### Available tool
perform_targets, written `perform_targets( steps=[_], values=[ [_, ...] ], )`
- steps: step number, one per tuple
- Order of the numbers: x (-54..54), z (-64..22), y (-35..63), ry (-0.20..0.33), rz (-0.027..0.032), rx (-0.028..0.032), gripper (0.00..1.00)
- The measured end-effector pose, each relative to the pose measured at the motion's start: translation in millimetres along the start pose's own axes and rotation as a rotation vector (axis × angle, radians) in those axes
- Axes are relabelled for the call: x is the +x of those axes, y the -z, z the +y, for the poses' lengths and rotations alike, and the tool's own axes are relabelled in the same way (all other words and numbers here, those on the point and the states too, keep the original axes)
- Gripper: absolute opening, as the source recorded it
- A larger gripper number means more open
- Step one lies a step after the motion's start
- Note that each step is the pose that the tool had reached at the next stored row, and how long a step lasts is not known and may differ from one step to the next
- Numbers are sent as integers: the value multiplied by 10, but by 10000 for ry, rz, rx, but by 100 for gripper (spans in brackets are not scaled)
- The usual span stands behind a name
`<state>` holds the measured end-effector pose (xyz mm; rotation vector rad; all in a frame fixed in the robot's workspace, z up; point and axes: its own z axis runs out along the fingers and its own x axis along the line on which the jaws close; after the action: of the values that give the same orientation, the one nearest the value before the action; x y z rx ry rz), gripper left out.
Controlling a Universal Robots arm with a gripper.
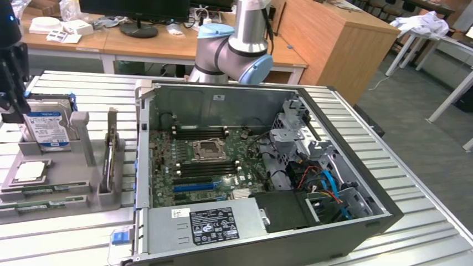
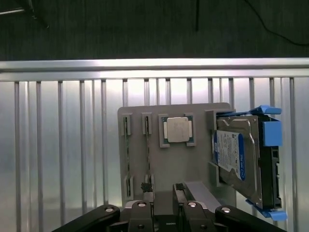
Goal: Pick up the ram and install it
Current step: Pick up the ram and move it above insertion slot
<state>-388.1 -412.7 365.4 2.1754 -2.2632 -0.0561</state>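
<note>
Two ram sticks lie in slots of the grey holder (image 1: 81, 183) at the exterior view's left; the nearer ram (image 1: 41, 192) is a thin green strip, and a second one (image 1: 33, 206) lies beside it. From the wrist view they appear edge-on as ram (image 2: 147, 150) and ram (image 2: 126, 150). My gripper (image 2: 162, 193) hangs high above the holder, open, with nothing between its fingers (image 2: 147, 195); one ram slot lines up with it. In the exterior view the gripper (image 1: 11, 83) is the dark shape at the left edge, above the hard drive. The motherboard's memory slots (image 1: 198, 133) sit inside the open case.
The holder also carries a silver-and-blue hard drive (image 1: 48, 130), a CPU (image 1: 30, 172) and an upright green card with a bracket (image 1: 111, 152). The open computer case (image 1: 251, 166) fills the slatted metal table's (image 1: 414, 183) middle. The arm's base (image 1: 236, 47) stands behind it.
</note>
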Motion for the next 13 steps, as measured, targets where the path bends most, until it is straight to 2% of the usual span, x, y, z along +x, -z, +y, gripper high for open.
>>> perform_targets(
  steps=[13],
  values=[
    [6, -6, -236, 3, 1, 4, 30]
  ],
)
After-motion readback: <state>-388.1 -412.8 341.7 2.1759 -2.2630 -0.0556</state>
